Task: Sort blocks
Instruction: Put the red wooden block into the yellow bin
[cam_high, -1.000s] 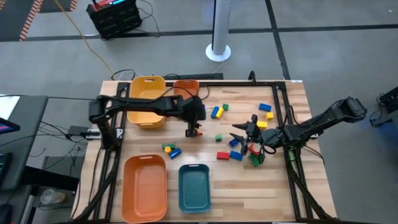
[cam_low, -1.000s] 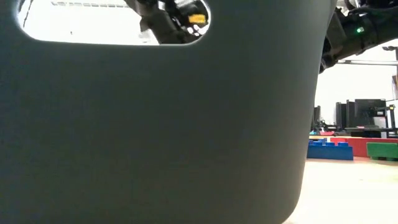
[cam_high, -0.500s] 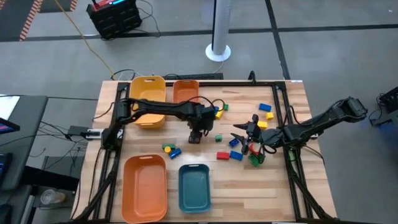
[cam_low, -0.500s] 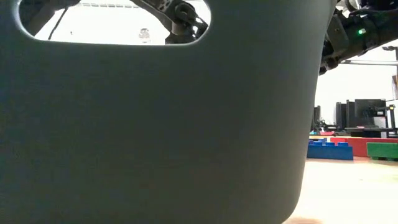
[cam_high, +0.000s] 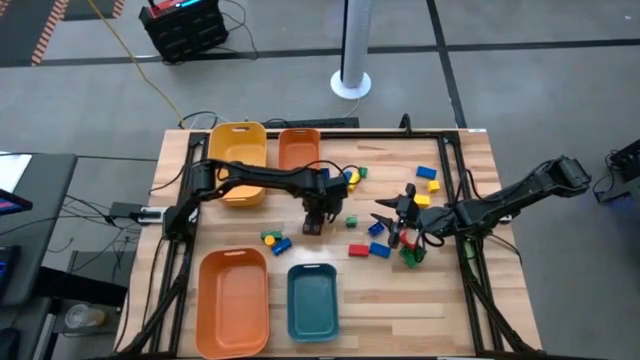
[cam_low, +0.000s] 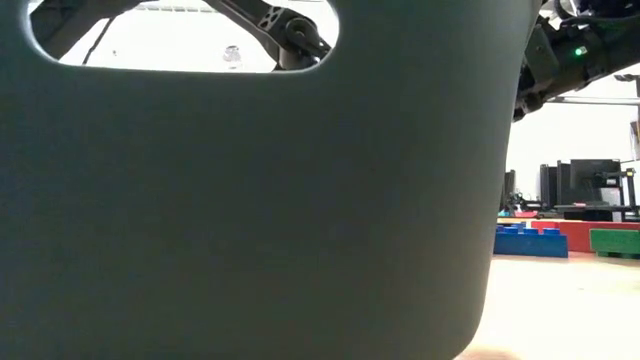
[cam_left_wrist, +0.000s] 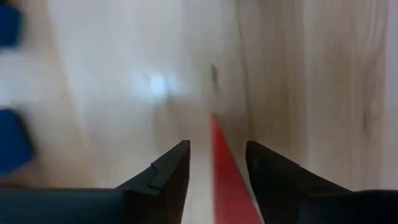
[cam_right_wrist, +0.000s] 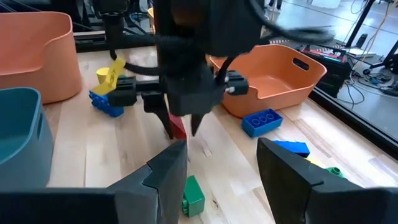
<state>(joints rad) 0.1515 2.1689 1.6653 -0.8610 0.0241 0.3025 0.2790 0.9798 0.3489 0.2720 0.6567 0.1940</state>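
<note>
At far left we see the orange bins (cam_high: 236, 300) and the teal bin (cam_high: 313, 301). Next, the left gripper (cam_high: 314, 222) points down at mid-table, its fingers (cam_left_wrist: 168, 174) closing around a red block (cam_right_wrist: 178, 127) standing on the wood. Yellow and blue blocks (cam_high: 273, 241) lie just beside it. Farther right, the right gripper (cam_high: 388, 226) hovers with jaws parted and nothing between them, above scattered blocks (cam_high: 408, 254).
</note>
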